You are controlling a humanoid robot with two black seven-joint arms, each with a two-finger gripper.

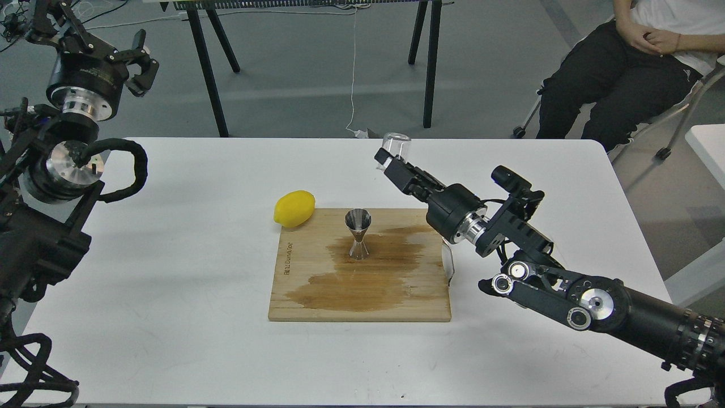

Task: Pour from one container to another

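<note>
**Cup held aloft, jigger on the board**

The clear cup [396, 144] sits pinched in my right hand [388, 158], raised above the counter [170, 272] past the far edge of the wooden board [317, 303]. It is tipped well over; I cannot tell whether anything is in it. The steel jigger [358, 233] stands upright on the board, nearer to me and to the left of the cup, well apart from it. A dark wet stain spreads across the wood around the jigger's base and toward the near edge. A lemon [294, 208] lies at the board's far left corner, touching or just beside it. My left hand [139, 67] hangs high at the far left, fingers spread, gripping nothing. A seated person [617, 68] is beyond the counter on the right.
</note>
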